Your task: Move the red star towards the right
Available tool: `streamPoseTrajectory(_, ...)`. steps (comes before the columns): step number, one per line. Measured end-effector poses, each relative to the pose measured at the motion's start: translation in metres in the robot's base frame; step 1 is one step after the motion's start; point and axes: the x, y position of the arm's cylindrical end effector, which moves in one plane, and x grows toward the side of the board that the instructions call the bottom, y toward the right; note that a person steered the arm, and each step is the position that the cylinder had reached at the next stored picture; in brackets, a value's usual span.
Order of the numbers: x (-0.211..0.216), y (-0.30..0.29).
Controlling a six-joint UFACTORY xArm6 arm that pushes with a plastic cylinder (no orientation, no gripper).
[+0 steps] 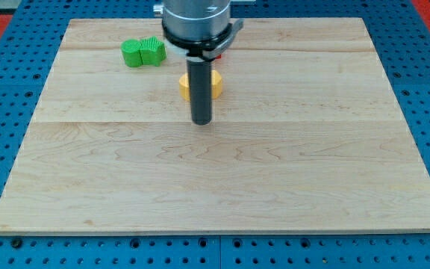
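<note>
My tip rests on the wooden board, a little above the board's middle. A yellow block lies just above the tip, partly hidden behind the rod; its shape is unclear. A small sliver of red, probably the red star, shows under the arm's collar above the yellow block; the arm hides most of it. The tip is below both and touches neither that I can see.
Two green blocks, a round one and a star, lie side by side at the top left of the board, left of the arm. The board sits on a blue perforated table.
</note>
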Motion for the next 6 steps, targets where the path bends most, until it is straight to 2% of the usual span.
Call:
streamPoseTrajectory(1, 0.002, -0.06)
streamPoseTrajectory(2, -0.046, -0.099)
streamPoseTrajectory(3, -0.093, -0.096)
streamPoseTrajectory(5, -0.164, -0.012)
streamPoseTrajectory(6, -0.184, 0.026)
